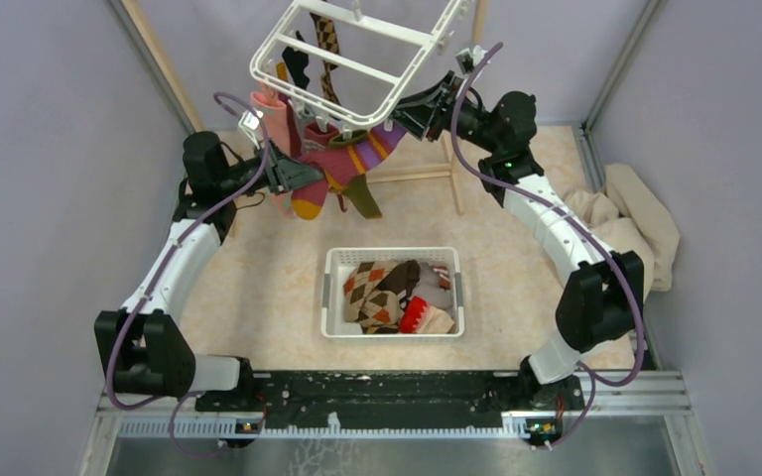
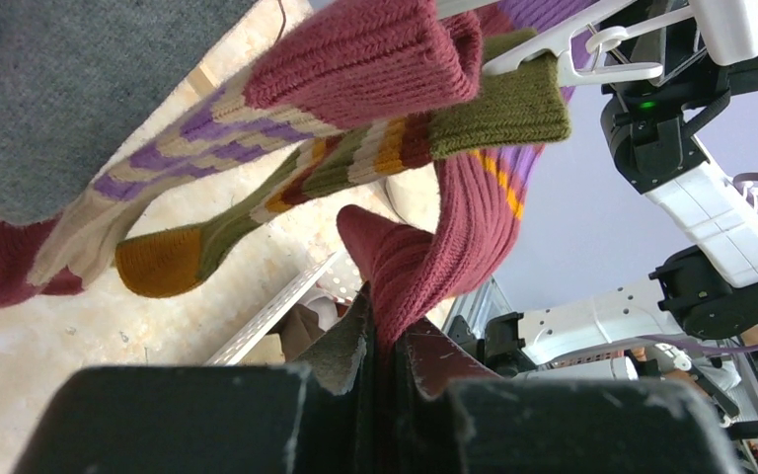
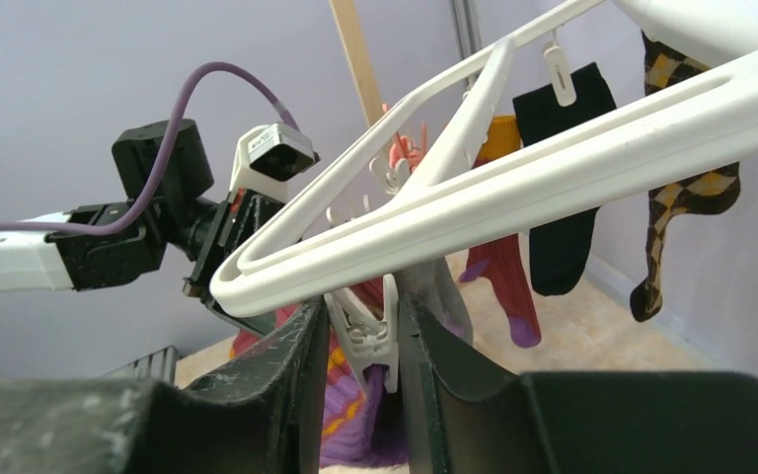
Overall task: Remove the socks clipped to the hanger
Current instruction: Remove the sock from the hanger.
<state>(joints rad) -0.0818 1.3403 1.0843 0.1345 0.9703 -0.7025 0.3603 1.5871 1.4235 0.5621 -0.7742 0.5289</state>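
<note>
The white hanger hangs tilted above the back of the table, with several socks clipped under it. My left gripper is shut on the lower end of a maroon sock that still hangs from the frame. Beside it dangle an olive-striped sock and a grey sock. My right gripper is closed on a white clip under the hanger's rim. That clip holds a purple striped sock. A black sock and an argyle sock hang farther back.
A white slotted basket with several loose socks stands mid-table in front of the arms. A beige cloth heap lies at the right wall. A wooden pole rack stands behind the hanger.
</note>
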